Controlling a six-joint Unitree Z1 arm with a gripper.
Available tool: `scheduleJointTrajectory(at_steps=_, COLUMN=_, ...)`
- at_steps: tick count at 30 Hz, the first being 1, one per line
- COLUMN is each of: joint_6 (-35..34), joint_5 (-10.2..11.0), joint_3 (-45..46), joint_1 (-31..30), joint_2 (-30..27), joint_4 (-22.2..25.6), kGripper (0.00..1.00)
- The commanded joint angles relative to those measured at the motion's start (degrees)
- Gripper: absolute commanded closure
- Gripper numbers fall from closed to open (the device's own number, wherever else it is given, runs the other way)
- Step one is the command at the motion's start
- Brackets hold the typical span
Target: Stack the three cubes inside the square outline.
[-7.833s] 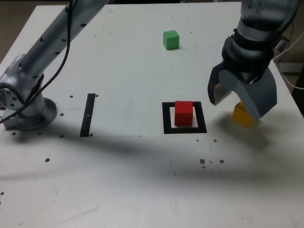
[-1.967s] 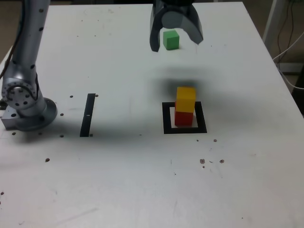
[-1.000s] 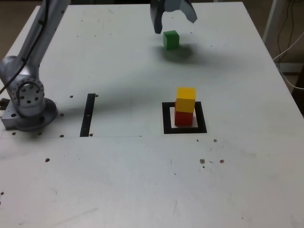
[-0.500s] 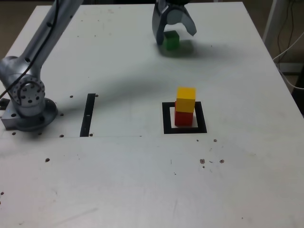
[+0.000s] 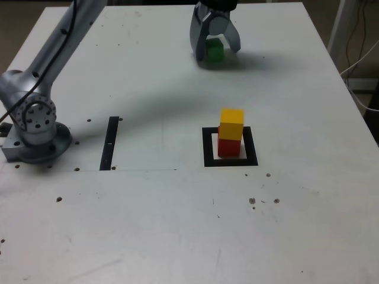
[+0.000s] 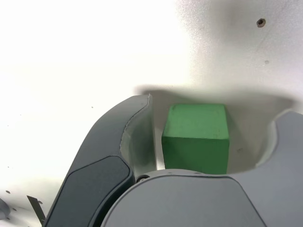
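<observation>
The green cube [image 5: 214, 51] rests on the table at the far side, between the two jaws of my open gripper [image 5: 215, 53]. In the wrist view the green cube [image 6: 196, 137] sits in the gap with a jaw on each side and space left beside it. The yellow cube [image 5: 231, 123] stands on the red cube [image 5: 228, 147], and that stack is inside the square outline [image 5: 229, 161] near the table's middle.
A thin black strip [image 5: 109, 142] lies flat toward the exterior view's left. The arm's base [image 5: 34, 127] stands at the left edge, with the arm reaching across the far side. Cables hang beyond the table's right edge [image 5: 358, 71].
The gripper moved from the table's right to the far side and down over the green cube and now straddles it. The jaws have narrowed around the cube. The yellow-on-red stack has not moved in the last two seconds.
</observation>
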Motion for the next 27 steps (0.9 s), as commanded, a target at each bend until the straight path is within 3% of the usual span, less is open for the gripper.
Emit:
scheduleJointTrajectory(at_steps=1, joint_6=0.1, joint_5=0.1, joint_3=-0.5, joint_1=0.1, joint_2=0.1, joint_4=0.0, kGripper=0.66)
scheduleJointTrajectory(at_steps=5, joint_6=0.3, joint_5=0.0, joint_3=-0.7, joint_1=0.0, joint_2=0.1, joint_4=-0.2, kGripper=0.76)
scheduleJointTrajectory(at_steps=27, joint_6=0.4, joint_5=-0.6, joint_3=0.1, joint_1=-0.5, joint_2=-2.3, joint_4=0.1, kGripper=0.76)
